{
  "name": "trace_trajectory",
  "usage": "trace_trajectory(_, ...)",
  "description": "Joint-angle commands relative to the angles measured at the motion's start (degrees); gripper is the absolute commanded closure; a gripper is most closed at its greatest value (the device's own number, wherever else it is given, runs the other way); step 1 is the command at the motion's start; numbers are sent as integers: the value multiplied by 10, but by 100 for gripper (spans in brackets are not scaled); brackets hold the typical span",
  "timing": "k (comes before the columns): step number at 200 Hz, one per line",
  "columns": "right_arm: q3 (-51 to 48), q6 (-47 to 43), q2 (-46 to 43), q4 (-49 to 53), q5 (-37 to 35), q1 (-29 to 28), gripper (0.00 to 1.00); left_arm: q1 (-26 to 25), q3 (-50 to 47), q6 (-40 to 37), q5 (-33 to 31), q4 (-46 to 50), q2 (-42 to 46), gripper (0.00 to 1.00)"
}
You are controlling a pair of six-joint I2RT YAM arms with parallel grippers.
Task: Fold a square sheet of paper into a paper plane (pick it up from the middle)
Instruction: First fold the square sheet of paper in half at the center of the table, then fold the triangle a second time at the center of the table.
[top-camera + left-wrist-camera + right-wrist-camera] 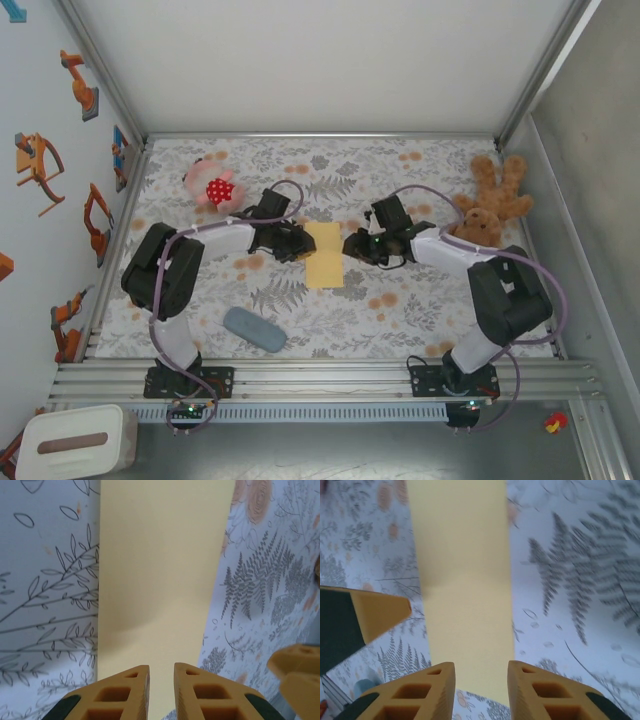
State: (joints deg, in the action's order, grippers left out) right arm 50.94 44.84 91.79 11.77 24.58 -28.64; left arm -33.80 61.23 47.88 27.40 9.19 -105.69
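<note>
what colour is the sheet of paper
The sheet of paper is plain pale yellow, best seen in the left wrist view.

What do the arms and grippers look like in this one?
The left arm and right arm have black joints, white links and looping purple cables. The left gripper and right gripper carry ochre wedge-shaped fingers with rectangular cut-outs and dark green patches.

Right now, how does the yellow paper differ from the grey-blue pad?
The yellow paper is flat, straight-edged and mid-table; the grey-blue pad is thicker, round-ended and nearer the front edge. The paper lies square to the floral cover; the pad lies slanted. Both rest on that cover.
</note>
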Motion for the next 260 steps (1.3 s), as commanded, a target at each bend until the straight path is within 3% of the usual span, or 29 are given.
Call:
trace_trajectory(1,-34,33,-27,12,-4,-1,61,5,15,14,-15,0,-17,81)
trace_trajectory(20,-49,36,-34,17,-4,-8,54,4,22,10,-27,4,-25,81)
trace_trajectory(43,-54,36,-28,20,-3,-18,52,5,29,6,-37,9,-28,81)
trace_trajectory(116,-54,66,9,-26,9,-37,55,3,36,19,-41,8,-48,81)
trace_trajectory(213,-55,69,30,-17,21,-55,57,9,64,66,-45,92,-79,85)
trace_trajectory(260,-53,67,39,-24,28,-61,64,11,61,82,-39,99,-93,85)
